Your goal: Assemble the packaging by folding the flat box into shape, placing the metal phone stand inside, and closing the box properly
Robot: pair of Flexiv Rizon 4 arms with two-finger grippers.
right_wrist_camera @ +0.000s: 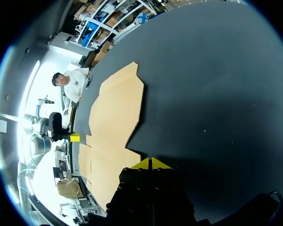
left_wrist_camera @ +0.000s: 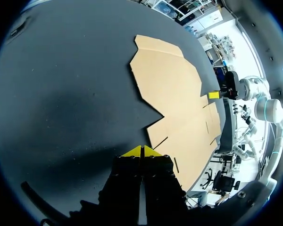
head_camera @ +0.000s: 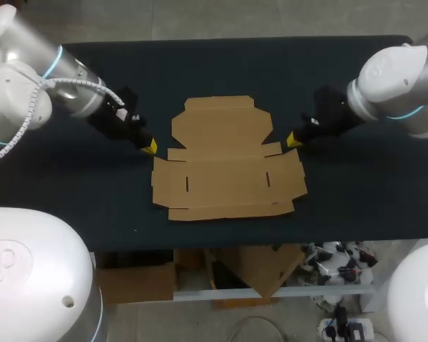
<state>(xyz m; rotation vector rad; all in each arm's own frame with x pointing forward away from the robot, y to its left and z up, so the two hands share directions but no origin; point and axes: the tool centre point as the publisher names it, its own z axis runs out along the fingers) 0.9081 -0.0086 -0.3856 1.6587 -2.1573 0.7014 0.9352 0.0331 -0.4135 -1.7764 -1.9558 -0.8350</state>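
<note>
The flat box (head_camera: 228, 160) lies in the middle of the black table (head_camera: 93, 206), between the two arms. The left gripper (head_camera: 150, 146) sits just off the box's left edge, its yellow tips pressed together on nothing. The right gripper (head_camera: 294, 139) mirrors it at the right edge, also clenched and holding nothing. Each points at the notch where the side flaps meet the lid panel. The box is brown cardboard, fully unfolded, with its flaps spread and two short slots cut in its middle panel.

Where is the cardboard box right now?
In the head view, the flat box lies unfolded mid-table, between the left gripper and the right gripper.
</note>
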